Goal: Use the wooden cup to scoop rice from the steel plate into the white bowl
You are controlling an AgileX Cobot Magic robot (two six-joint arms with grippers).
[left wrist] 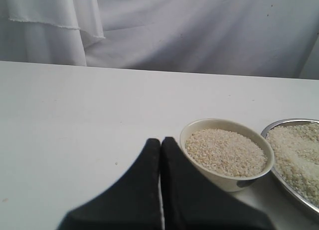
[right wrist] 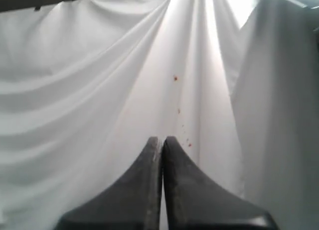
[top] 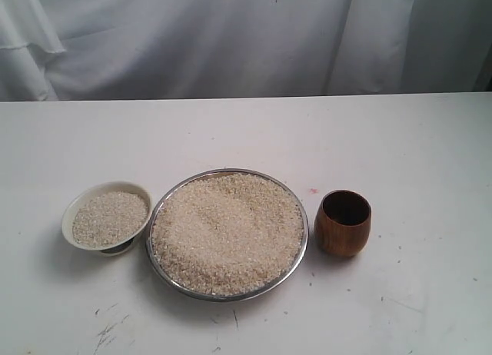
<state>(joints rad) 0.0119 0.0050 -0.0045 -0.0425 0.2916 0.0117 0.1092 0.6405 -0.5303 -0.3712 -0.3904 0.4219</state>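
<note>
The steel plate (top: 303,251) sits at the table's front middle, heaped with rice (top: 227,232). Left of it, nearly touching, stands the white bowl (top: 71,214), which also holds rice (top: 110,218). The wooden cup (top: 343,223) stands upright and empty just right of the plate. Neither gripper shows in the exterior view. In the left wrist view my left gripper (left wrist: 160,140) is shut and empty, raised well short of the white bowl (left wrist: 225,181), with the steel plate (left wrist: 271,129) to the right of it. My right gripper (right wrist: 162,139) is shut and empty, facing only the white cloth.
A white cloth backdrop (top: 231,40) hangs along the table's far edge. The white tabletop (top: 231,132) stretches behind the dishes and to the right of the cup, with dark scuffs (top: 108,332) near its front edge.
</note>
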